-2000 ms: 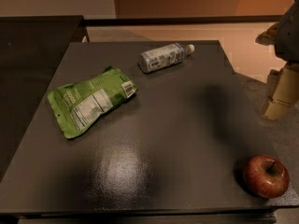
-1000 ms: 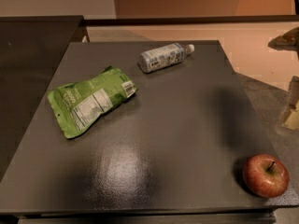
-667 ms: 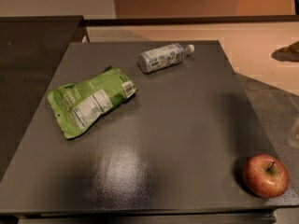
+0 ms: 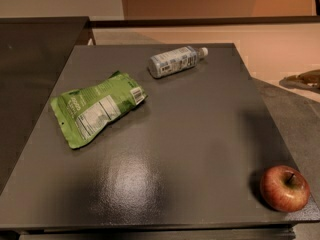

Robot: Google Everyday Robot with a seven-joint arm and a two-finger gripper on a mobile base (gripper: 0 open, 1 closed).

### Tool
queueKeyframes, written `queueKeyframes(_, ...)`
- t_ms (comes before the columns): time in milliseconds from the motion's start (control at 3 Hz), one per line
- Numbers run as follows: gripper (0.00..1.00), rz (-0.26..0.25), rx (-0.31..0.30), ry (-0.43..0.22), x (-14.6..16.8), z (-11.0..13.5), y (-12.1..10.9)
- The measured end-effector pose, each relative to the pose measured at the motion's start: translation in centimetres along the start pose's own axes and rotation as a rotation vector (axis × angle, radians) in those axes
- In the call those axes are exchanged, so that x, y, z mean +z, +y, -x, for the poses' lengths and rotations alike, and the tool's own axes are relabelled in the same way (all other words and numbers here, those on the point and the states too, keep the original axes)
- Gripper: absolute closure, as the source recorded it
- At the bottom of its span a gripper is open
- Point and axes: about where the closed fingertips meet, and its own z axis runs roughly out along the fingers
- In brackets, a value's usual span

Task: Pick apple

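Claw shows only one finger in the view, so whether it is spread or closed, or holding anything, cannot be told. It is certainly not on the fruit.

Nearest the camera, at about 5 o'clock on the dark surface (image 4: 200, 134), the apple (image 4: 285, 188) sits upright on its own close to the near right corner, stem up, with nothing touching it. By my judgement the pick has not begun: the approach, the closing and the lift are all still to do, and the apple's place so near the corner leaves little room for a nudge before it rolls off.

Further back, at about 9 o'clock, a green pouch (image 4: 97, 108) lies flat, label up, well apart from the apple. At about 12 o'clock, near the far edge, a bottle (image 4: 175, 61) lies on its side with its cap pointing right.

Of the arm's pose little can be said. A flat tan shape (image 4: 302, 79) juts in at 3 o'clock beyond the surface; it is the claw's one visible finger.
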Motion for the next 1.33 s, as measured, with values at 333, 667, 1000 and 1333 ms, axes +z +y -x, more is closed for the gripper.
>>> queueKeyframes(333, 0.0, 0.028, -0.08, -0.025, 1.7, 0.6, 2.1)
queueKeyframes(667, 0.0, 0.066, -0.129, -0.031, 3.5, 0.4, 3.8)
queueKeyframes(1000, 0.0, 0.107, -0.157, -0.027, 5.2, -0.1, 5.2)
queueKeyframes(1333, 0.0, 0.135, -0.164, -0.022, 6.5, -0.8, 6.2)
